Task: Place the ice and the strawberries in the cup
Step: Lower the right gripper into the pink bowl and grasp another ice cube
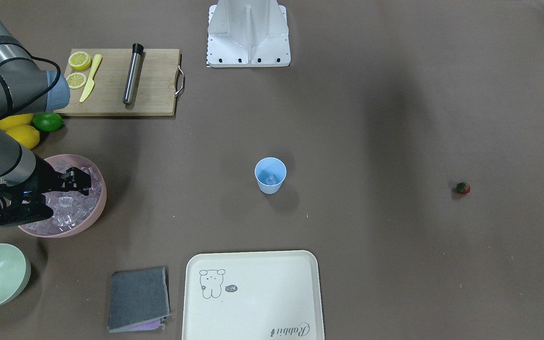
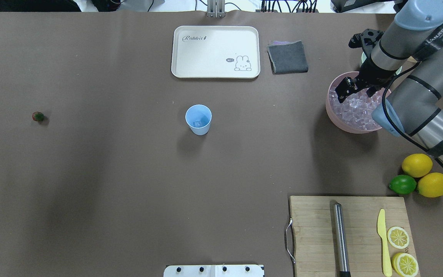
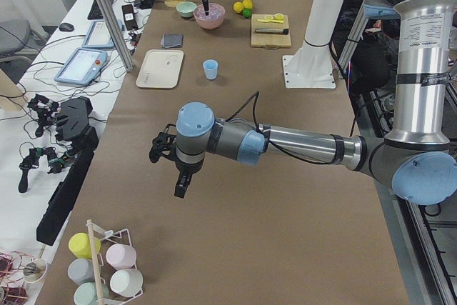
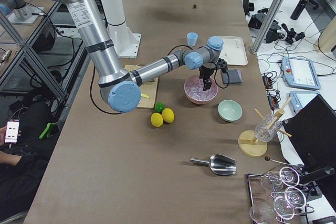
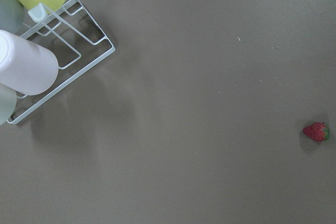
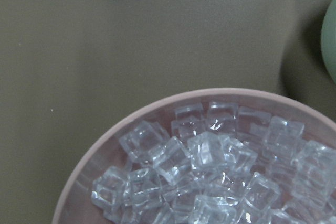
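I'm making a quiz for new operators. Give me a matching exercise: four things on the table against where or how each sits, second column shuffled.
1 cup
2 strawberry
3 lime
4 yellow knife

A on the cutting board
B beside the lemons
C upright, ice inside
D alone, away from the rest

Pairs: 1-C, 2-D, 3-B, 4-A

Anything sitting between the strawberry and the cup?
No. In the overhead view only bare table lies between the strawberry and the cup; the tray sits well off that line.
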Tool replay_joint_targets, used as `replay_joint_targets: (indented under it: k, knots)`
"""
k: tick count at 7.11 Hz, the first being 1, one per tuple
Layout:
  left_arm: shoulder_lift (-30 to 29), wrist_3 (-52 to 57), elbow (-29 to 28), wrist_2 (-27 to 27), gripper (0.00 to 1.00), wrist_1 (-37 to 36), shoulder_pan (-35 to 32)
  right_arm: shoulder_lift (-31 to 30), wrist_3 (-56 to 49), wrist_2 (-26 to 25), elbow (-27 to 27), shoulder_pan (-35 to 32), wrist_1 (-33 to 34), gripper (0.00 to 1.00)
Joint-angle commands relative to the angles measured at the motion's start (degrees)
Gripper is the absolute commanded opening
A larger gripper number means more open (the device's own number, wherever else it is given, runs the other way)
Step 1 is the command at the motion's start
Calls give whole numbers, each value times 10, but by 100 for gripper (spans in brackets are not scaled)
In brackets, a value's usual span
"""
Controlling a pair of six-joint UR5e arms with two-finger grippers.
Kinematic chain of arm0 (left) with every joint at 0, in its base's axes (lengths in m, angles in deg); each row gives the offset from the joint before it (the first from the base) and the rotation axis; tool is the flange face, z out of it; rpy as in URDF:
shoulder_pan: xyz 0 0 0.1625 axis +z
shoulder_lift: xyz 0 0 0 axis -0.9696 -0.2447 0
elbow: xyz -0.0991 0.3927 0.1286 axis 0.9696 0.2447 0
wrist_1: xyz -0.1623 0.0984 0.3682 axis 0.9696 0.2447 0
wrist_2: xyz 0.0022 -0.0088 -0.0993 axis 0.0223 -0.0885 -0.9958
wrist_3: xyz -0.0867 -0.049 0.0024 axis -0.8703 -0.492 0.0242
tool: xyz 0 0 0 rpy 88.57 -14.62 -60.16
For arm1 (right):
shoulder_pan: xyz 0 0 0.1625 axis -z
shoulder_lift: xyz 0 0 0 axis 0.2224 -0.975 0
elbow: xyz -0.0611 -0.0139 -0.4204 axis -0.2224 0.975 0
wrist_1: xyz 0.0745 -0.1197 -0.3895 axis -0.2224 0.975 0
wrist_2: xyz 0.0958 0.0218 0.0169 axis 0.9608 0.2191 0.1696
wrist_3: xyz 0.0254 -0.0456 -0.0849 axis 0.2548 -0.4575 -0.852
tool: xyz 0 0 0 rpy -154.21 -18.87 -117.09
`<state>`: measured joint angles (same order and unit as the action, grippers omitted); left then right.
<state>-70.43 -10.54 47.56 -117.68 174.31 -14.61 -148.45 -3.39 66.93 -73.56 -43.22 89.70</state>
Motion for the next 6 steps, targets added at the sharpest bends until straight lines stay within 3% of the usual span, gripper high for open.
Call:
replay_joint_targets:
  k: [1, 3, 6]
  knots:
    - [1, 0, 1, 1, 98, 1, 0, -4, 2, -11, 5, 10, 0, 98]
    - [1, 0, 2, 0, 98, 1, 0, -4, 2, -12, 13, 10, -1, 98]
    - [0, 0, 2, 0, 98, 0, 0, -3, 2, -12, 17, 10, -1, 80]
